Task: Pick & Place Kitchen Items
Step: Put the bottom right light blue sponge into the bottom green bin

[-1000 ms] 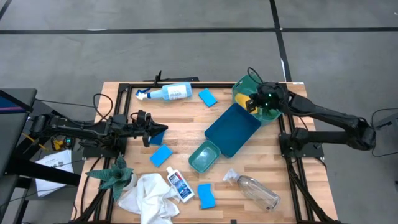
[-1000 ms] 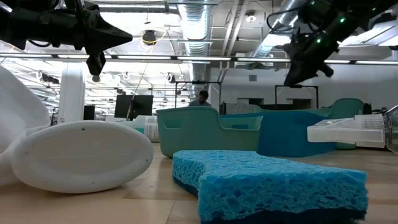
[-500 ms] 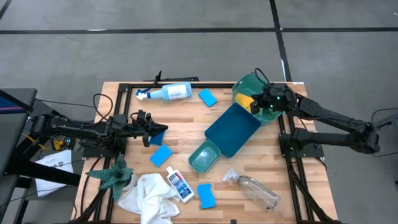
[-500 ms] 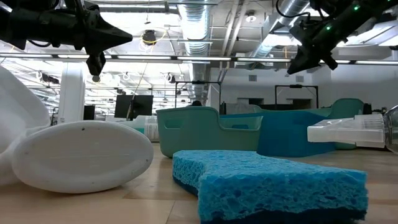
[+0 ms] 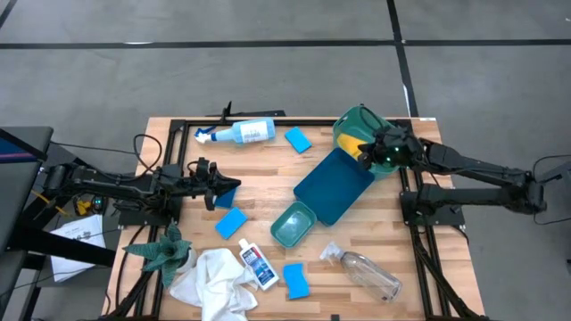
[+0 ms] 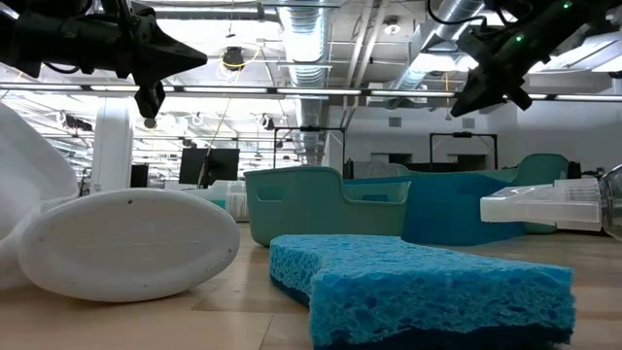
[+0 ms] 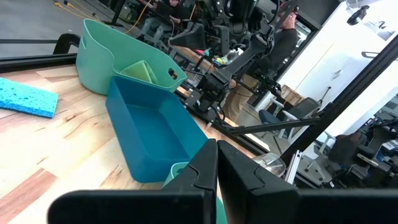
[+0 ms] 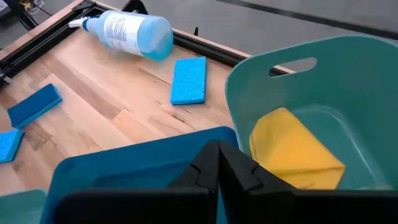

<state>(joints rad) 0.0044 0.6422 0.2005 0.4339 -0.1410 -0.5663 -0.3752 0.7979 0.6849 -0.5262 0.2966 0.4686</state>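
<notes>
A yellow oblong pad [image 5: 350, 144] [image 8: 293, 149] lies inside the green tub [image 5: 360, 118] at the far right, resting on its bottom. My right gripper [image 5: 362, 155] [image 8: 217, 148] hovers shut above the tub's near rim, holding nothing. My left gripper [image 5: 234, 185] [image 7: 216, 148] is shut and level above the table's left middle. On the table lie a spray bottle [image 5: 237, 133], four blue sponges [image 5: 298, 139] [image 5: 231, 223] [image 5: 294, 279], a small white bottle [image 5: 258, 266], a clear bottle [image 5: 368, 274] and a white cloth [image 5: 214, 283].
A dark blue bin [image 5: 333, 185] and a small teal bin [image 5: 293, 223] sit mid-table beside the tub. A green spiky plant [image 5: 165, 250] stands at the near left. Bare wood lies between the spray bottle and the bins.
My right gripper has drawn back from over the tub's middle toward the table's right and near edges, rising a little. The yellow pad, partly covered before, now shows in the tub.
</notes>
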